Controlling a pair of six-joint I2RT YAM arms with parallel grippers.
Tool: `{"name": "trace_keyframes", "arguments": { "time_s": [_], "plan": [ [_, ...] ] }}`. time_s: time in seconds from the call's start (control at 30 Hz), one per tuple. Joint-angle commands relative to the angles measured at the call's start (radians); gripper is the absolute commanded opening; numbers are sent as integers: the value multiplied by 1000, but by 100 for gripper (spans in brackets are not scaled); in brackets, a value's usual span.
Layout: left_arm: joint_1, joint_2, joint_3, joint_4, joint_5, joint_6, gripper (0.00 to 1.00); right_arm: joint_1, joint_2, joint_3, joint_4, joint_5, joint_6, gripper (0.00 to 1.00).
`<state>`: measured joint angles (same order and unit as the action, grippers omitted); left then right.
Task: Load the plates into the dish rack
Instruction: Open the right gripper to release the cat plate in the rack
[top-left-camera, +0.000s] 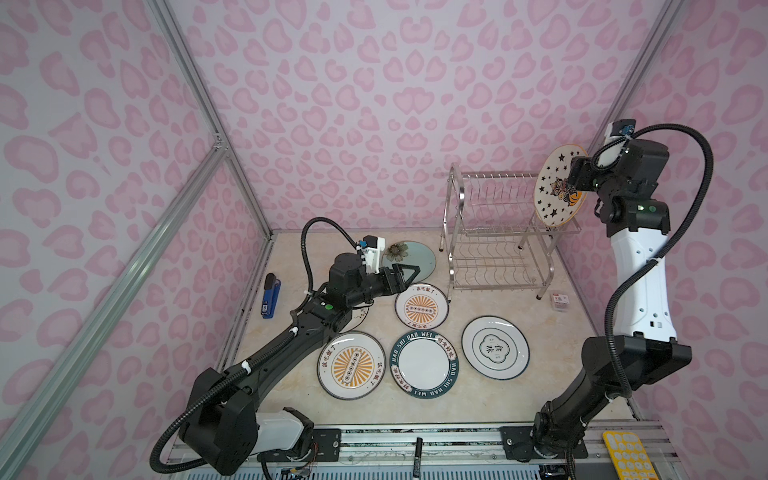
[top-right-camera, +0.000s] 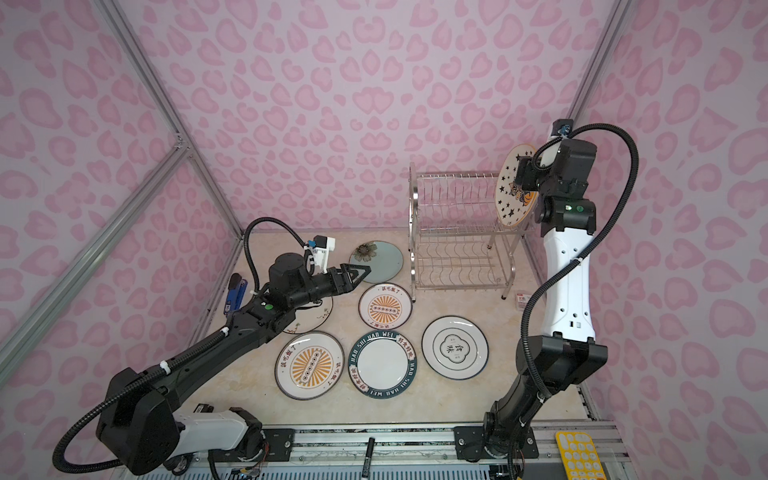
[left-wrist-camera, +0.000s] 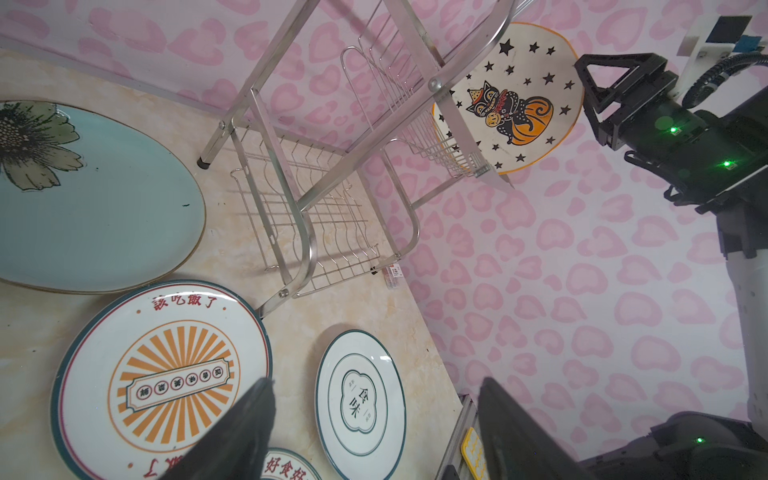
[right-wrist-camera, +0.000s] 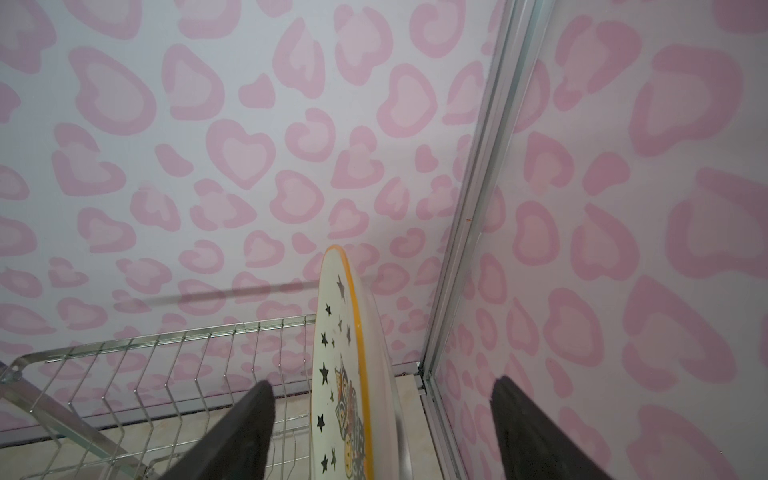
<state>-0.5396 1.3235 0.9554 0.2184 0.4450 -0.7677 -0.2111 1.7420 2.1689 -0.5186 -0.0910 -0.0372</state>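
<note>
At the far left edge of the counter, a blue stapler lies beside the wall. Right of it is my left hand, fingers spread and pinching nothing, reaching over the near edge of the pale blue flower plate, which lies flat towards the far side. Under that arm lies the cream floral plate, mostly hidden.

Just right of my left hand, the far sunburst plate lies flat. Nearer to me, three more lie close together in a row: the near sunburst plate, the teal lettered plate and the white emblem plate.

Further right, on the far side, stands the dish rack. The star-and-cat plate stands on edge at the right end of its upper tier. My right hand is up at that plate. In the right wrist view its fingers are spread on either side of the rim with a gap on both sides, gripping nothing.
</note>
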Motion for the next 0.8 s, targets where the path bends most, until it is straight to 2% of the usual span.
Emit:
{"name": "trace_keyframes", "arguments": {
  "time_s": [0.0,0.23,0.33,0.43,0.77],
  "plan": [
    [0,-14,-16,37,7,-6,79,-31,-14,-6,-9,-79,45,69],
    [1,-12,-18,38,8,-6,79,-43,12,25,-55,-106,43,44],
    [0,-16,-24,41,4,-7,79,-44,24,29,-57,-126,51,42],
    [1,-14,-23,38,0,-5,79,-44,37,37,-60,-135,56,34],
    [1,-5,-17,32,0,-2,79,-43,78,75,-54,-149,75,24]
  ]
}}
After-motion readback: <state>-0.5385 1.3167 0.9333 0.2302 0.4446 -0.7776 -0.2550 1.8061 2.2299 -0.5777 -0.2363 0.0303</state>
